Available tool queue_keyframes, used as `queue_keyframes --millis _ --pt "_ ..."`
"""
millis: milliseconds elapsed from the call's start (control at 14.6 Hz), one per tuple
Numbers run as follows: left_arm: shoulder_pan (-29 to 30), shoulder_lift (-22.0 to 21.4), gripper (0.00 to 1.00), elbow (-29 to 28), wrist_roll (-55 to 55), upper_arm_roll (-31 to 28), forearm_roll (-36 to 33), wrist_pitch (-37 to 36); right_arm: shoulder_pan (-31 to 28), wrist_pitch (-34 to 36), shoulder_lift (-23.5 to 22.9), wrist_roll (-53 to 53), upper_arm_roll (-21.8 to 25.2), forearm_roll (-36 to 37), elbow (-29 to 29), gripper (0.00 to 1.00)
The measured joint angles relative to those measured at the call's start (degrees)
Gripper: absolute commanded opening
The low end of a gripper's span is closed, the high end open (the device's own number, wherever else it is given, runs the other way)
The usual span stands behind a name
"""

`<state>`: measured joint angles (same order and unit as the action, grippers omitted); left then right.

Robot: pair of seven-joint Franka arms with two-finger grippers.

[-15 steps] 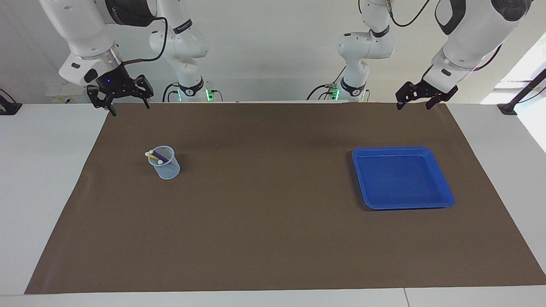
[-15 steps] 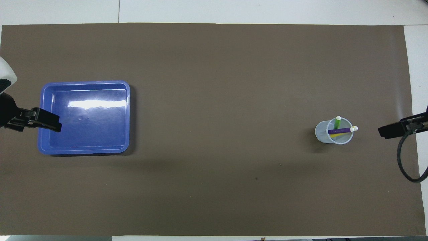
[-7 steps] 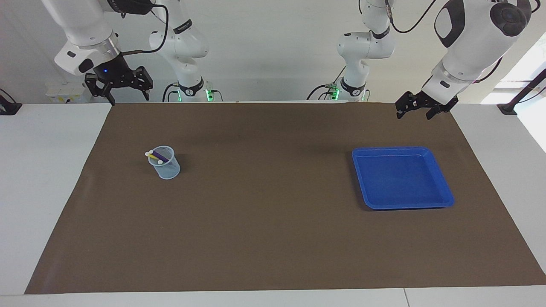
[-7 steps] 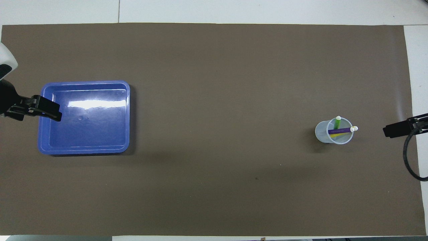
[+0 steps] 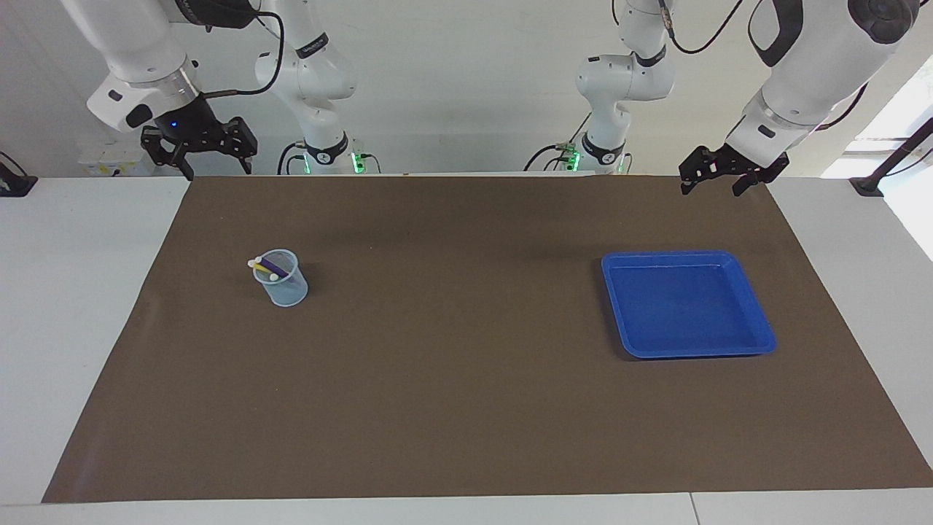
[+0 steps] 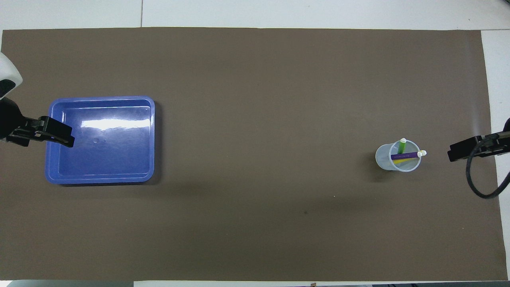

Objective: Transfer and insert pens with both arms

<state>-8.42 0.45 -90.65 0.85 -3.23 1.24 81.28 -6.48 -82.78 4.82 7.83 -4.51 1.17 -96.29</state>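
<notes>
Two pincers hang in the air at opposite ends of the brown mat: the right pincer near the middle of the mat's edge at the right arm's end of the desk, its fingers spread apart and holding nothing, and the left pincer over the mat's edge at the left arm's end, its fingers likewise apart and bare. Toward the right arm's end, a clear cup stands upright on the mat with all three pens in it. The purple pen and the yellow pen lean side by side, their long axes tilted toward the right arm's end, whitish tips poking over the rim. The green pen stands steeper, its pale tip up and leaning away from the robots. Toward the left arm's end, well apart from the cup, a blue tray lies flat on the mat
</notes>
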Motion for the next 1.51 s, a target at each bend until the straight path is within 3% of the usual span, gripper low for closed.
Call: queue_keyframes --millis 275,1511 --pt "0.0 -0.2 1.00 0.0 -0.1 0.0 0.0 0.2 4.8 0.1 -1.5 -0.6 5.3 0.0 3.4 1.00" --pt "0.3 -0.6 1.00 0.0 -0.2 -0.1 0.0 0.5 5.5 -1.8 -1.6 -0.6 5.9 0.1 4.1 1.00"
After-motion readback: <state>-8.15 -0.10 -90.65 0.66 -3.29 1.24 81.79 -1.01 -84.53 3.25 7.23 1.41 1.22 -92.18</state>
